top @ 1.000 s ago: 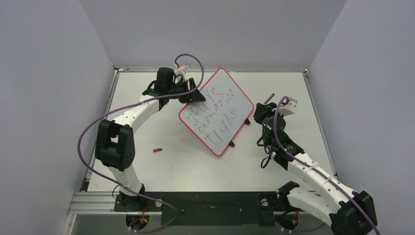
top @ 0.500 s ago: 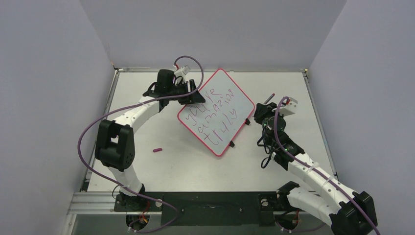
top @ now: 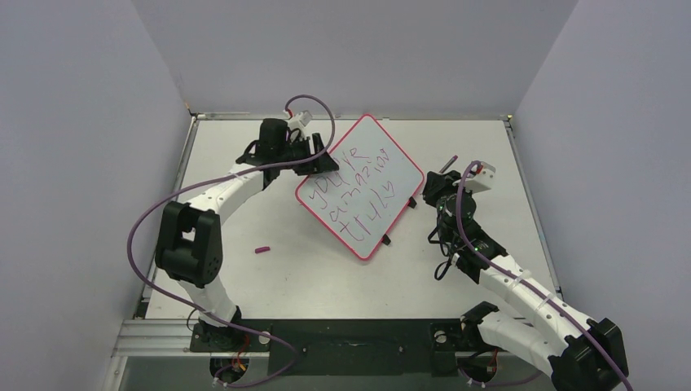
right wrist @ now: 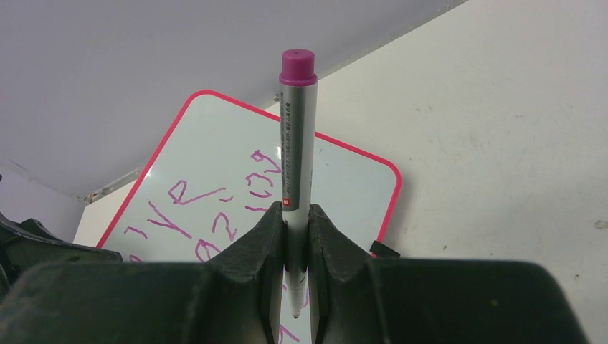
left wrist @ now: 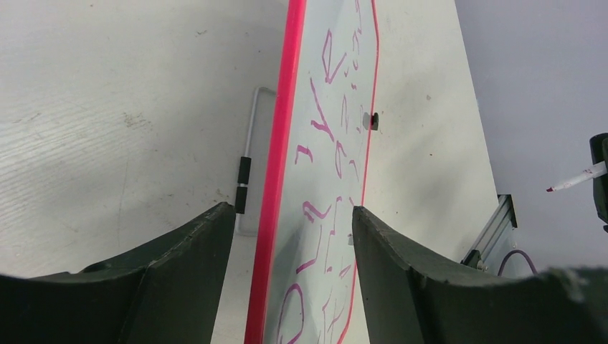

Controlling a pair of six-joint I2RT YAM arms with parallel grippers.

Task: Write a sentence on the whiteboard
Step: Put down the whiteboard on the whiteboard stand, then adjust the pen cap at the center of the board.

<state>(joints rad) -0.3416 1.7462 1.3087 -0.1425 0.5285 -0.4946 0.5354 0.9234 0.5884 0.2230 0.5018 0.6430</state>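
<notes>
Purple cap-like piece (top: 261,250) lies loose on the counter (top: 310,277) at left, well apart from the rest.

Left tool (top: 318,153) (left wrist: 292,211) sits at the upper-left edge of the whiteboard (top: 360,186). Jaws are spread wide. In the wrist view the board's red rim runs up between the two fingers (left wrist: 208,244), with a gap on each side, so nothing is gripped. A wire prop (left wrist: 247,154) with a black sleeve shows behind the board.

The whiteboard stands mid-counter, tilted up on the prop and turned so one corner points at the far wall. The sentence (top: 358,191) is in reddish-purple marker, three scrawled lines, roughly "you're amazing truly".

Right tool (top: 432,194) (right wrist: 294,211) is just beside the board's right corner and not touching it. Its jaws are pressed together on the marker pen (right wrist: 297,129), pinching the grey barrel, and the purple end sticks out past the fingers. The left wrist view shows the writing tip in the air, apart from the board.
</notes>
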